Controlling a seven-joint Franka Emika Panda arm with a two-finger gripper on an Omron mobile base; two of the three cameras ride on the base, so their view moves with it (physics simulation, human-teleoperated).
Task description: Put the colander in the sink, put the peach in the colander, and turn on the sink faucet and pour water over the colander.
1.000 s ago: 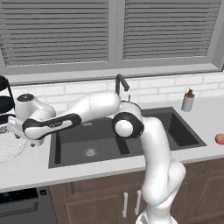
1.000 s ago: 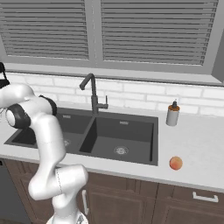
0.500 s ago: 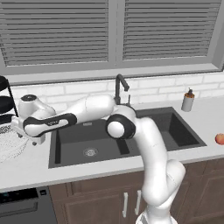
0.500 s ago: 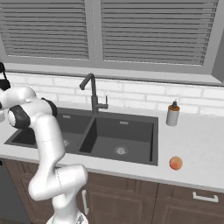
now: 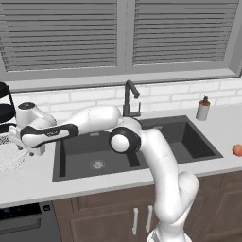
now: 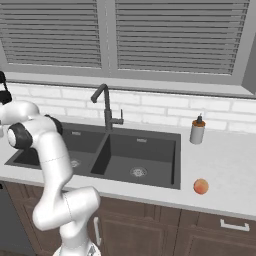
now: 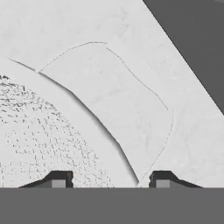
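The colander point(image 5: 6, 155), white and speckled with holes, lies on the counter at the far left of the left base view. My gripper point(image 5: 22, 147) hangs over its right edge. In the hand view the colander's rim point(image 7: 83, 103) curves down between my two fingertips point(image 7: 60, 179), which stand apart on either side of it without touching, so the gripper point(image 7: 110, 182) is open. The sink point(image 5: 142, 156) lies right of the hand, with the sink faucet point(image 5: 129, 97) behind it. The peach point(image 6: 201, 186) rests on the counter right of the sink. No water runs.
A black tiered rack point(image 5: 4, 109) stands behind the colander at the left edge. A soap bottle point(image 6: 198, 131) sits on the counter behind the peach. My arm stretches low across the left basin. A corner of the sink point(image 7: 197, 35) shows in the hand view.
The arm's elbow has swung a little to the left over the sink, while the hand has stayed at the colander's edge. The peach has not moved.
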